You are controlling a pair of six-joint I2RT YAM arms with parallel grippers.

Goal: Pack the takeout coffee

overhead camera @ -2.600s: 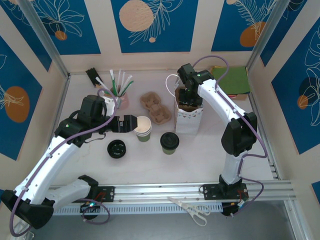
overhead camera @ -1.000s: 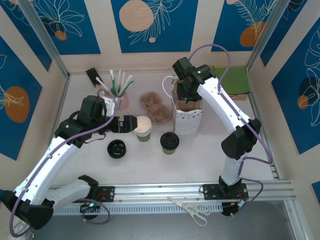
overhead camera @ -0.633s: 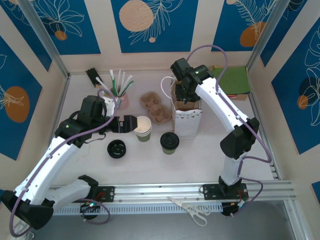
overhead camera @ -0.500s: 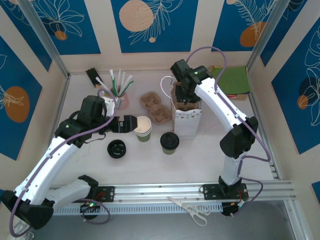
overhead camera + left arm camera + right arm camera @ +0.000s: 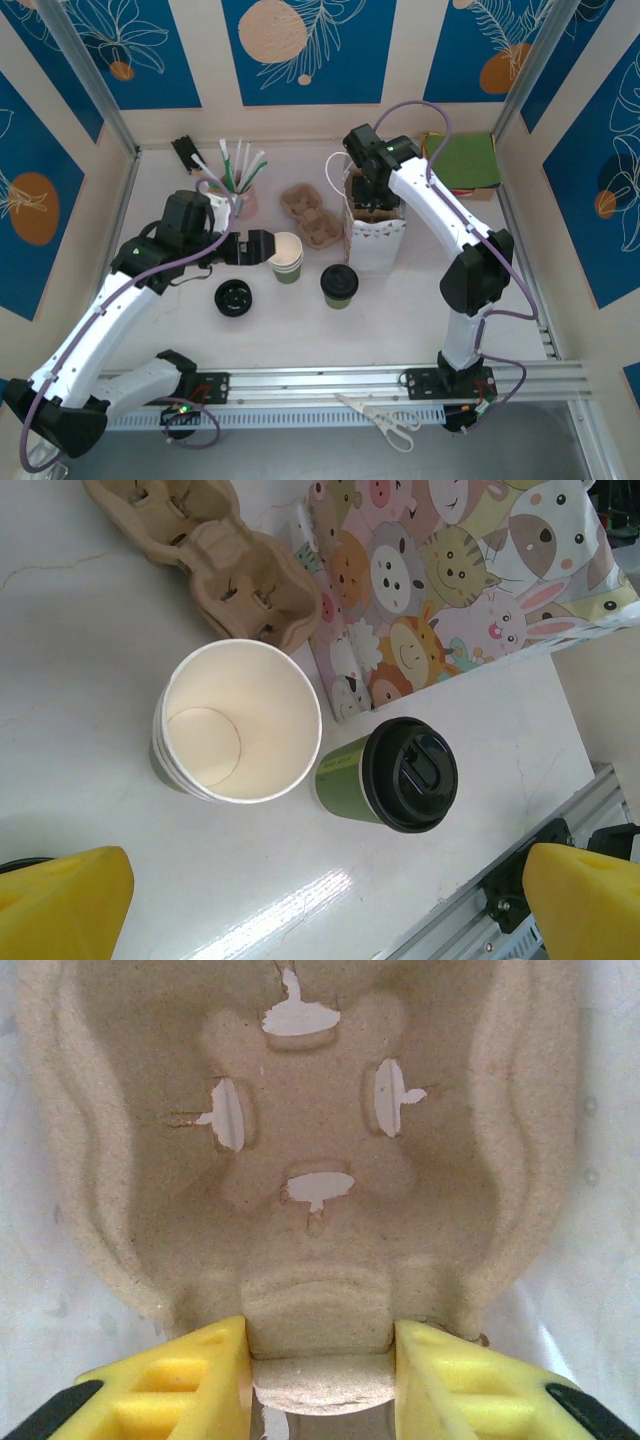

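Close in, the right wrist view has the right gripper (image 5: 320, 1348) clenched on the tab of a pulp carrier (image 5: 310, 1110), whereas the left wrist view has the left gripper (image 5: 322, 900) spread wide, empty, above the takeout coffee (image 5: 390, 773): upright, olive-green, black-lidded, centre frame, just beside stacked cups (image 5: 238, 720).

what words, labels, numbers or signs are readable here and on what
No text reads clearly anywhere.
Coffee cup: faint pale print on its green side, too small and blurred to read.
Black lid: raised moulding, no legible letters.
Bag: cartoon animals, no words visible.
Cardboard tray held by the right hand: no print.
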